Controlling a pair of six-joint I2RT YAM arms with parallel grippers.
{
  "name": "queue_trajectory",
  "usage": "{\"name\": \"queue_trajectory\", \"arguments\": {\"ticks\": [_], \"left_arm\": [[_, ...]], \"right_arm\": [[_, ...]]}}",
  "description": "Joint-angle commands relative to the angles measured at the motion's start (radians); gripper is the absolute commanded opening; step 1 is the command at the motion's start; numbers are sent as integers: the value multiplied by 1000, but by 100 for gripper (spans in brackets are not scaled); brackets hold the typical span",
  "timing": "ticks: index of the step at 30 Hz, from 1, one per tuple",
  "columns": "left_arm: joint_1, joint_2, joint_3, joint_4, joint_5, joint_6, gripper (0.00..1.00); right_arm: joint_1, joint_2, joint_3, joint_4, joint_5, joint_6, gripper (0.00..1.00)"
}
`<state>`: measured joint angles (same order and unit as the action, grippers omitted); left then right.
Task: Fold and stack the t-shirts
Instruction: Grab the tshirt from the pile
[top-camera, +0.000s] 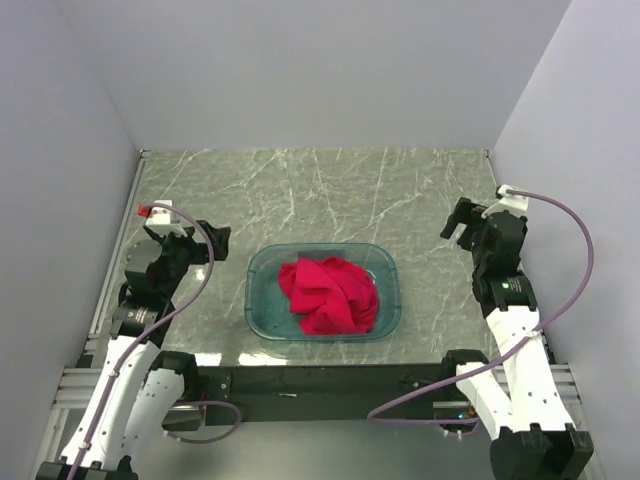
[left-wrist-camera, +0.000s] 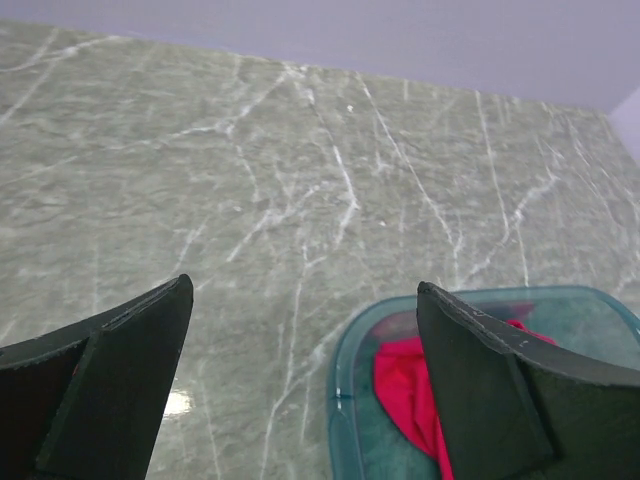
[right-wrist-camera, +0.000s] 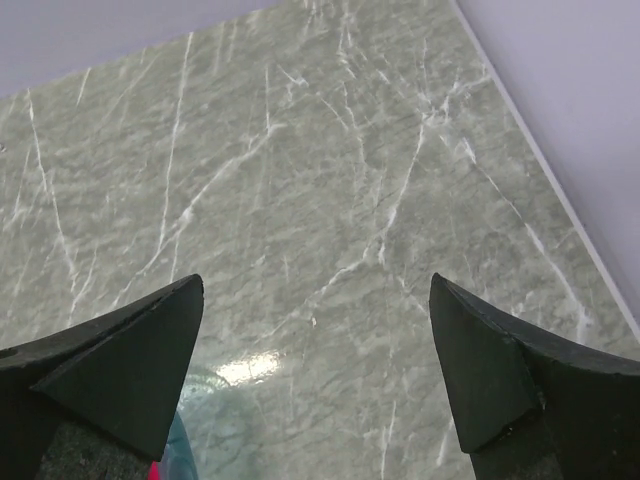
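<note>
The shirt (top-camera: 328, 293) lies crumpled in the tub (top-camera: 252, 290) at the middle of the bench (top-camera: 330, 190). From the top view it sits at about 4 o'clock from the left gripper (left-wrist-camera: 302, 285) and 8 o'clock from the right gripper (right-wrist-camera: 316, 280). The left looks slightly nearer. Both grippers are spread wide, holding nothing, well apart from the cloth. The heap shows no clear long axis, and I cannot tell which way the neck points.
</note>
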<state>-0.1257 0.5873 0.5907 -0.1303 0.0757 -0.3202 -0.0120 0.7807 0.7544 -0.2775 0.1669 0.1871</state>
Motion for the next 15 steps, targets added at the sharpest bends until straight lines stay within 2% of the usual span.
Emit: {"name": "queue_trajectory", "arguments": {"ticks": [1, 3, 4, 5, 7, 8, 9, 11, 13, 15], "left_arm": [[-15, 16, 20, 52, 82, 20, 99], [-20, 35, 26, 60, 148, 10, 99], [-29, 60, 29, 60, 171, -3, 99], [-37, 74, 35, 60, 214, -9, 99], [-73, 109, 53, 49, 246, -28, 99], [-93, 155, 75, 25, 260, -29, 98], [-126, 184, 89, 9, 248, -34, 97], [-265, 284, 142, -47, 185, -43, 95], [-407, 400, 188, -80, 77, -68, 95], [-480, 485, 263, -112, -11, -114, 93]], "right_arm": [[-13, -26, 37, 47, -31, -10, 100], [-14, -37, 34, 47, -111, -83, 100], [-14, -49, 25, 49, -273, -124, 100], [-14, -58, 11, 47, -374, -262, 100], [-14, -73, -30, 23, -614, -407, 100], [-19, -81, -44, 3, -785, -467, 100], [-35, -90, -76, 4, -863, -459, 100], [-165, -129, -118, 50, -1072, -390, 100], [-289, -152, -171, 90, -1136, -344, 100], [-309, -141, -130, 6, -1121, -386, 100]]}}
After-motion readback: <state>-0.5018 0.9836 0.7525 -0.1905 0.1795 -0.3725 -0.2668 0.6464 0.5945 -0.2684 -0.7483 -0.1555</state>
